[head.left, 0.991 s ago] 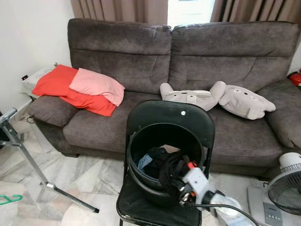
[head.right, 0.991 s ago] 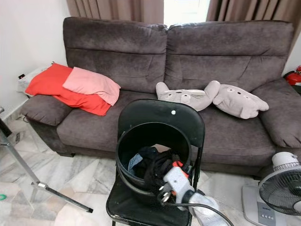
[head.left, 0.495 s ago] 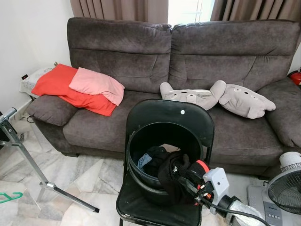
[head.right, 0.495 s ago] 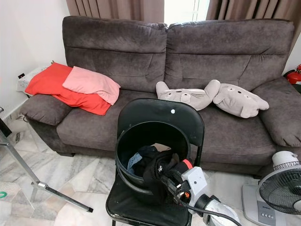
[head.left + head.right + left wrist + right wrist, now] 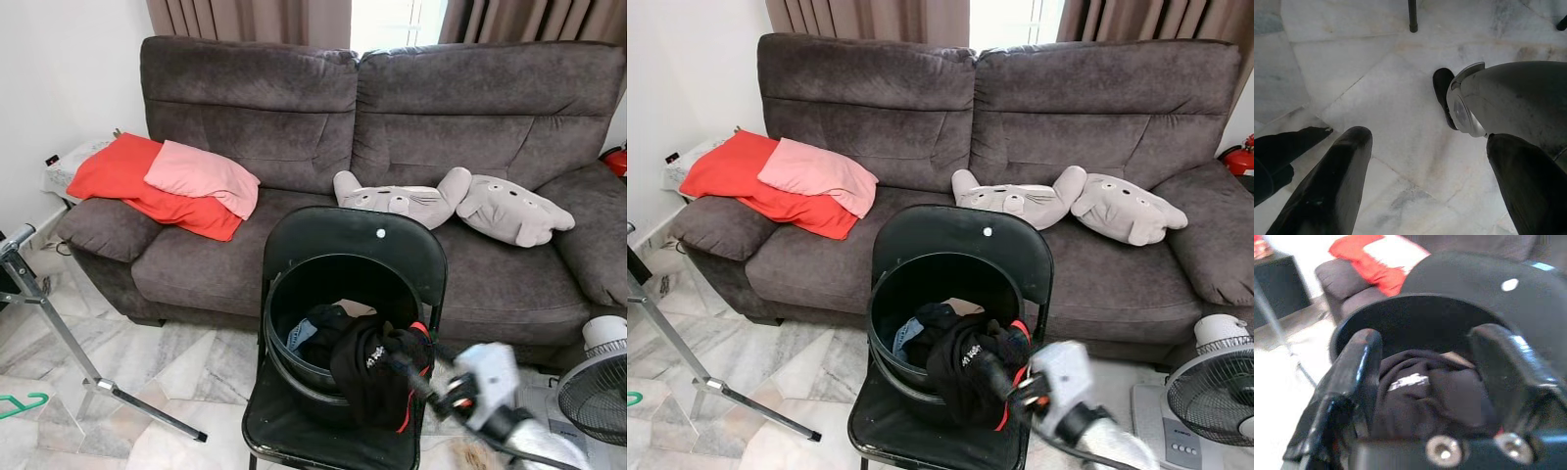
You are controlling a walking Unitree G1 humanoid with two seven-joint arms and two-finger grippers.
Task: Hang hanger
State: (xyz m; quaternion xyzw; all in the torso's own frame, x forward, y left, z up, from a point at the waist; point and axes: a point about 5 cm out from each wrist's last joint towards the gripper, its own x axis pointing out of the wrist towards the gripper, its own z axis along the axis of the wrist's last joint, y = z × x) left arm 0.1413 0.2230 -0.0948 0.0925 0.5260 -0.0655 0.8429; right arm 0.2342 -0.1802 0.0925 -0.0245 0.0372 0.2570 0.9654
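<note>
A living room with a pale marble floor [image 5: 186, 367] and a dark grey sofa [image 5: 392, 147] along the far wall. Nearest, the left gripper [image 5: 1430, 196] hangs idle over the floor, fingers spread wide and holding nothing. Low on the left of the head view a green hanger [image 5: 22, 405] hangs above the floor beside a metal stand [image 5: 59, 338]. To the right, the right gripper [image 5: 407, 372] is at the near rim of a black bucket [image 5: 284, 333] on a folding chair [image 5: 353, 240]. Its fingers stand apart around a black garment [image 5: 367, 377] draped over that rim; whether it is pinched is unclear. The hanger is well apart from the right gripper, far across on the left arm's side, its long axis roughly across the view. Beyond are a fan [image 5: 598, 392], red cushions [image 5: 162, 181] and grey plush toys [image 5: 456, 206].
</note>
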